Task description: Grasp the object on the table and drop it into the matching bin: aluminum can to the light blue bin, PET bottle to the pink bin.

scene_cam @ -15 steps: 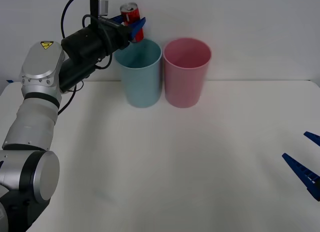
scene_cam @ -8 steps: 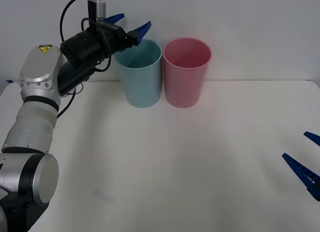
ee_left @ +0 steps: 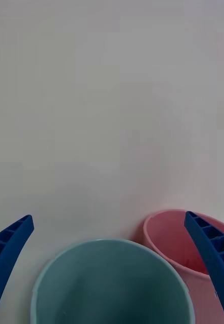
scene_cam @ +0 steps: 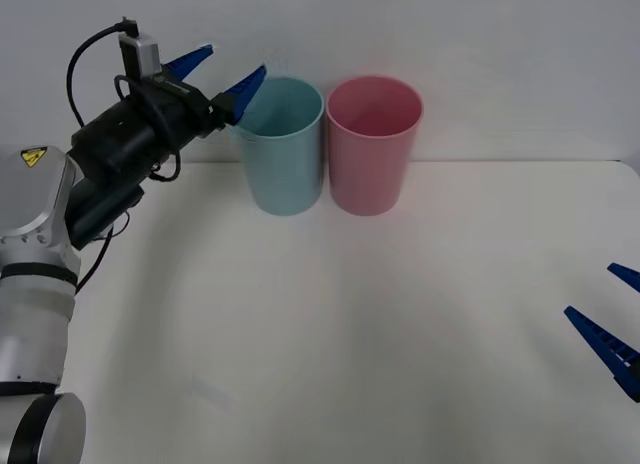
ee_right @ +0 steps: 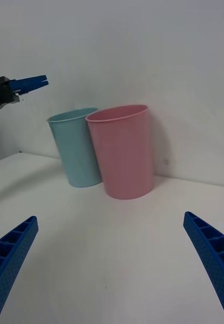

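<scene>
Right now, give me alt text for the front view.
The left pincer hangs open and empty in the air beside the light blue bin, which stands next to the pink bin on the white table. The right pincer sits open at the table's right edge.

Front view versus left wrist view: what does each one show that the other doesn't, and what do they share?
Front view alone: the white table, the left arm raised beside the bins, and the right gripper open low at the table's right edge. Left wrist view alone: a look down into the light blue bin, past its rim. Shared: the open, empty left gripper, the light blue bin and the pink bin side by side.
</scene>
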Robot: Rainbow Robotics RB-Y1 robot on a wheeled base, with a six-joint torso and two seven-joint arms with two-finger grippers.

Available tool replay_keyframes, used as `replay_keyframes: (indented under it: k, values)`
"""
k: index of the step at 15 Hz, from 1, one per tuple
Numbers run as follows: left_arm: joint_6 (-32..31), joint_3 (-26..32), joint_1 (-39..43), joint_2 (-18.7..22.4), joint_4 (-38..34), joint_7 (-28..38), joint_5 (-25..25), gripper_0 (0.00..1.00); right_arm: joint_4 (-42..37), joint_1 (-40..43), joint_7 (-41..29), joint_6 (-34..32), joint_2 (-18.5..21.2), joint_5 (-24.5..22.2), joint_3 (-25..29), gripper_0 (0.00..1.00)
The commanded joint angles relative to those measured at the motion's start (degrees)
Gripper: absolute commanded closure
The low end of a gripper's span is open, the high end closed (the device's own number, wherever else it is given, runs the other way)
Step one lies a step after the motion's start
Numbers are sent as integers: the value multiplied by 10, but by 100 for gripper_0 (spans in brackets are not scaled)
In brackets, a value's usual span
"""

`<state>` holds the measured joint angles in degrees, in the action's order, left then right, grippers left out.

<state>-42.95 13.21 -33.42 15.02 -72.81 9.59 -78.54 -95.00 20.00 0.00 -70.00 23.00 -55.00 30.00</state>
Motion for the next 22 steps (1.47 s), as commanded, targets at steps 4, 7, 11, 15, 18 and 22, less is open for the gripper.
replay_keyframes:
  k: [4, 7, 11, 15, 18, 22]
  values:
    - [-75, 63, 155, 12, -150, -4, 38, 0, 0, 0, 0, 0, 0, 0, 0, 0]
    - [-117, 107, 238, 21, -210, -9, 76, 0, 0, 0, 0, 0, 0, 0, 0, 0]
    - [-122, 125, 346, 76, -257, -27, 165, 0, 0, 0, 0, 0, 0, 0, 0, 0]
    - [-180, 183, 423, 115, -258, -55, 212, 0, 0, 0, 0, 0, 0, 0, 0, 0]
    - [-206, 210, 476, 135, -259, -61, 229, 0, 0, 0, 0, 0, 0, 0, 0, 0]
    - [-230, 228, 534, 157, -258, -78, 244, 0, 0, 0, 0, 0, 0, 0, 0, 0]
